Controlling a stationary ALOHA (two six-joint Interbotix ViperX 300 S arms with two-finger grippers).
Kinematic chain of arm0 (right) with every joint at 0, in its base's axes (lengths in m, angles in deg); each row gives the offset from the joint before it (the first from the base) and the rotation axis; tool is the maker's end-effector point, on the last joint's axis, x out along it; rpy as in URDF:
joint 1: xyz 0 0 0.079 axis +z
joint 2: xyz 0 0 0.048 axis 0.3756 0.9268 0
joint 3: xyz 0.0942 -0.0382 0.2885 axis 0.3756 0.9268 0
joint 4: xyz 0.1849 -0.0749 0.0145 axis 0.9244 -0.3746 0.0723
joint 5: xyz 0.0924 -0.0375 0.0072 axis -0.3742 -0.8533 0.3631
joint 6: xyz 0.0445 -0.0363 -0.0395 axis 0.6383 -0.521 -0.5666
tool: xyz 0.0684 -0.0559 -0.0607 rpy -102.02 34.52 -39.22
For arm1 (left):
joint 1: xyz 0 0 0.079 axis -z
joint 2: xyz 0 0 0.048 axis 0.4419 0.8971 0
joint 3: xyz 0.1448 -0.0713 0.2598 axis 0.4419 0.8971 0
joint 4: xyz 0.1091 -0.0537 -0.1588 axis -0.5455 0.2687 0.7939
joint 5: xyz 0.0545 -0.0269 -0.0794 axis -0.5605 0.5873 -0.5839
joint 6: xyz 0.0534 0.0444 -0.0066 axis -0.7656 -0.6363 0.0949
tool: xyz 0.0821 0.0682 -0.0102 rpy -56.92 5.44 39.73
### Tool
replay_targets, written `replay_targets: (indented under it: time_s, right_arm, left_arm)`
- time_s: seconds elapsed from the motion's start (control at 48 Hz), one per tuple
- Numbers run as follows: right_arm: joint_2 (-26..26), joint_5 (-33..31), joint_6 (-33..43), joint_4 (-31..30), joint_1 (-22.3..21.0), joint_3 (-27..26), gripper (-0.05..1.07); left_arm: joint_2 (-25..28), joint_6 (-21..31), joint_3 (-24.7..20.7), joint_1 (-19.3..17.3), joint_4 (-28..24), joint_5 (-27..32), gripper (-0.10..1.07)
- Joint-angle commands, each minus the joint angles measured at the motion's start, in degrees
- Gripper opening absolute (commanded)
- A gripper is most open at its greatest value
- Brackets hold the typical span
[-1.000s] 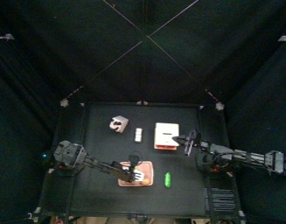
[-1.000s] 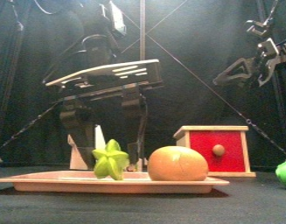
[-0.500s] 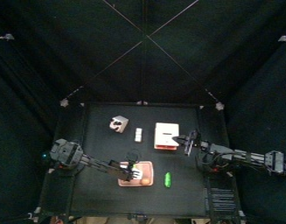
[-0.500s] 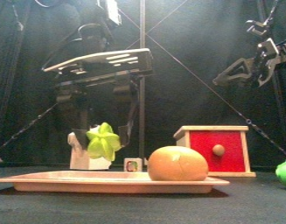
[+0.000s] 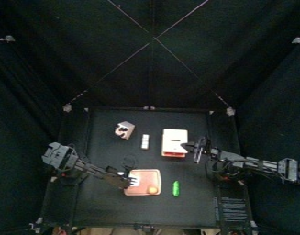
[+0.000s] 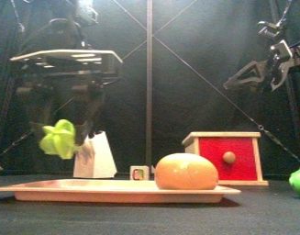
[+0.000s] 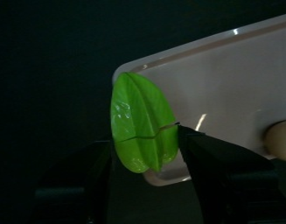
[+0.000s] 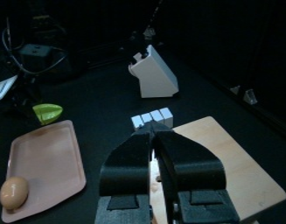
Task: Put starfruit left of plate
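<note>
Though top view hides it, left pincer (image 6: 61,138) grips starfruit (image 6: 58,139) (green, airborne).

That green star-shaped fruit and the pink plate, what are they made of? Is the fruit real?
Starfruit, in the left tool: probably moulded plastic, not real; uniform bright green, smooth skin with a thin seam-like line across it. Plate: likely glossy plastic or melamine; light glints along its smooth pale rim.
</note>
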Motion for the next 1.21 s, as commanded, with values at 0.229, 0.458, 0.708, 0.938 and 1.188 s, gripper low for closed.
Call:
replay_targets:
  time_s: [0.229, 0.458, 0.708, 0.938, 1.188]
  right_arm:
    - [0.53, 0.26, 0.0, 0.26, -0.44, -1.05, 0.01]
    - [0.53, 0.26, 0.0, 0.26, -0.53, -0.97, 0.01]
    - [0.62, 0.26, 0.0, 0.26, -0.53, -1.05, 0.01]
    - [0.62, 0.26, 0.0, 0.26, -0.53, -0.97, 0.01]
    - [0.62, 0.26, 0.0, 0.26, -0.53, -1.05, 0.01]
  left_arm:
    - [-6.42, 4.75, 8.35, 3.96, -1.49, 0.79, 0.78]
    - [-8.26, 8.0, 12.57, 5.98, -1.41, 0.0, 0.78]
    - [-7.73, 9.23, 14.24, 7.03, -1.32, -1.85, 0.78]
    - [-7.65, 9.32, 15.38, 7.21, -1.41, -3.34, 0.79]
    - [-7.47, 9.32, 15.91, 7.29, -1.41, -5.19, 0.79]
